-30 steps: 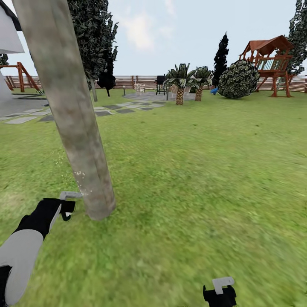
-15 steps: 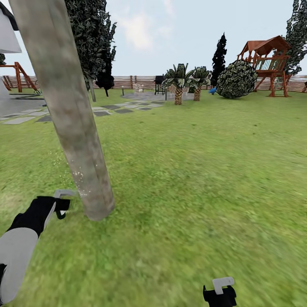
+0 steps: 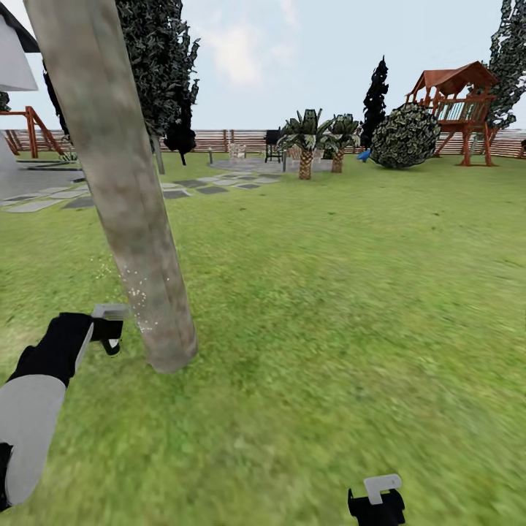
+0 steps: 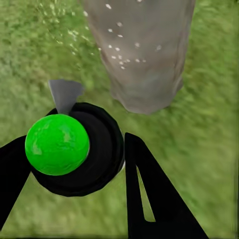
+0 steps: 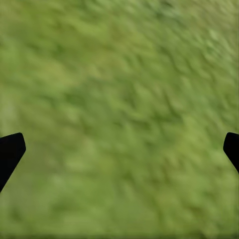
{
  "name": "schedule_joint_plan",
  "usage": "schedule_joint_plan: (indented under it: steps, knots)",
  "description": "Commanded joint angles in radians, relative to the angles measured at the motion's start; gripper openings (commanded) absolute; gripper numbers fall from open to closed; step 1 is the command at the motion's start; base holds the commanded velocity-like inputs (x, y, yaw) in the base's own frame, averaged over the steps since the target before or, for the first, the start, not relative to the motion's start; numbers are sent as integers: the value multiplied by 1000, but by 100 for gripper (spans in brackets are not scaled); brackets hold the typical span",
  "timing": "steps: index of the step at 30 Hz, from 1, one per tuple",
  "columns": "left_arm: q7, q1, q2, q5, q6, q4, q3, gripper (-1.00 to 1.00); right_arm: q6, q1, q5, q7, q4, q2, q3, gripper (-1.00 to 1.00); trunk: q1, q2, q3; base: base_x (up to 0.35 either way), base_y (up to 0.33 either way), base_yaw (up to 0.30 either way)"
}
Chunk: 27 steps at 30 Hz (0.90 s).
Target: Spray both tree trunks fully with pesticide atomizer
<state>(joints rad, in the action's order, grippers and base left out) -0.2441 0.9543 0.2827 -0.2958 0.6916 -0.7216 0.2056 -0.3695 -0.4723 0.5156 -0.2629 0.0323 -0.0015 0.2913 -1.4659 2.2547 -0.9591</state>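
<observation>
Left gripper (image 4: 74, 164) is clamped on the pesticide atomizer (image 4: 74, 149): in the left wrist view its black fingers (image 4: 149, 194) flank the atomizer's round black body, which has a bright green ball on top and a grey nozzle pointing toward the trunk. In the head view the same gripper (image 3: 109, 332) sits low at the left, just beside the base of the near tree trunk (image 3: 124, 190), apart from it by a narrow strip of grass.

Trunk: thick, mottled grey-brown, leaning, running out of the top of the head view. White specks dot its lower part (image 4: 124, 55) and drift over the grass beside it.

Right gripper (image 3: 376, 504) is at the bottom edge of the head view, well apart from the trunk. In the right wrist view its two black fingertips (image 5: 10, 152) stand at opposite edges with bare lawn between them: spread wide, holding nothing.

Open room: the lawn (image 3: 351, 292) to the right of the trunk is wide, unbroken green as far as the palms (image 3: 307, 146) and the round bush (image 3: 408, 136). Left of the trunk, grey stepping stones (image 3: 197, 186) lead to a paved patio. Far boundary is the slatted wooden fence (image 3: 219, 139); a red-brown wooden playhouse (image 3: 456, 109) stands near it at the right.
</observation>
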Motion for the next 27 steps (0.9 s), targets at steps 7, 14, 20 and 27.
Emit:
schedule_joint_plan:
  steps: [7,14,20,27]
  knots:
    - [-11,62,-24,-10,35,-13,-39,-100,-3,0,11,-4,-2,0,7,100,0,0,-1,0,0,0]
    - [-11,57,-8,-14,35,-13,-53,-100,-3,-1,12,-4,-2,0,7,100,0,0,-1,4,-14,0]
    - [-11,51,-7,-14,35,-13,-46,-100,-3,-1,12,-4,-2,0,7,100,0,0,-1,81,-235,0]
    - [-9,49,-7,-15,35,-13,-48,-100,-3,0,12,-4,-2,0,7,100,0,0,-1,92,-259,0]
